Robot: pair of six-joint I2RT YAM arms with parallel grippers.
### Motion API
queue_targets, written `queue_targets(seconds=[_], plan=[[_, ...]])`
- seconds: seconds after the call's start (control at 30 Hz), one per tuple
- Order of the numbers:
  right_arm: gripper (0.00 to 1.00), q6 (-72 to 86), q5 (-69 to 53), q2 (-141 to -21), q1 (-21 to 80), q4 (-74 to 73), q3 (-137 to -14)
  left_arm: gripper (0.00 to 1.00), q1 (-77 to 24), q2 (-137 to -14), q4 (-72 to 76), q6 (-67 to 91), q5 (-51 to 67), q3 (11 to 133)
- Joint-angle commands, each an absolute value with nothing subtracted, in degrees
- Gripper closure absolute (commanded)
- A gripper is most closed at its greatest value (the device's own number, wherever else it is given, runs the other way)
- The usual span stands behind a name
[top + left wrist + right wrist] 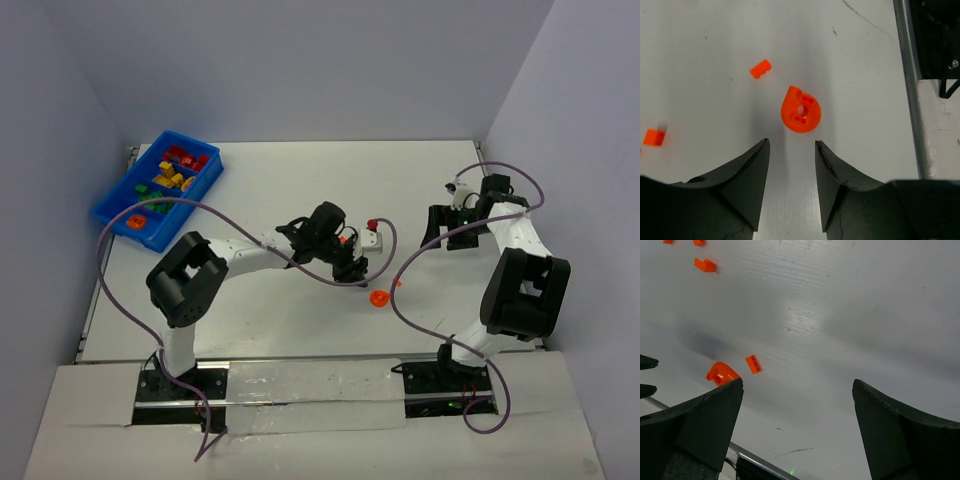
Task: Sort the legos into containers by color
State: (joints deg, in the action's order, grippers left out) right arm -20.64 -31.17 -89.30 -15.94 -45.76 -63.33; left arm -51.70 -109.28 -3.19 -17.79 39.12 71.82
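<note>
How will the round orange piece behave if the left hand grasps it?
The round orange piece looks rigid and light, lying flat, so it probably won't roll. Its curved edge may slip in the partly open left hand.

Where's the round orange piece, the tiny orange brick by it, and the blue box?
round orange piece (790, 112): left wrist view, face left of its hole.
tiny orange brick (760, 69): left wrist view, middle of its top.
blue box (127, 227): top view, near wall.

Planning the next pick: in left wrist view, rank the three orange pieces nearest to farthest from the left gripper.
1. Round orange piece, directly ahead of left gripper.
2. Small orange brick, farther ahead, left.
3. Blurred orange brick, left edge.
</note>
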Motion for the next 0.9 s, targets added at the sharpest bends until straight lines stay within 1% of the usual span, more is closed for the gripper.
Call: queue_targets(seconds=[0.0, 0.1, 0.33, 0.6, 0.87], plan=[[0.04, -21.3, -34.9, -90.4, -19.4, -47.8, -66.0, 0.51, -53.1, -112.1, -0.7, -29.5, 46.3, 76.1], [0.04, -21.5, -37.6, -91.8, -20.9, -49.7, -68.2, 0.52, -53.5, -113.3, -3.4, -34.0, 49.4, 76.5], [0.04, -20.8, -40.7, -93.9, -21.7, -51.7, -70.5, 0.55, -54.9, -115.0, -7.5, -42.6, 50.0, 76.9], [0.04, -19.6, -42.9, -93.5, -21.7, -51.7, -70.8, 0.56, -55.0, -117.4, -3.2, -41.1, 46.8, 76.5], [0.04, -20.1, -42.8, -93.8, -21.7, -52.6, -71.4, 0.53, -55.0, -119.9, -0.7, -39.2, 45.5, 78.0]])
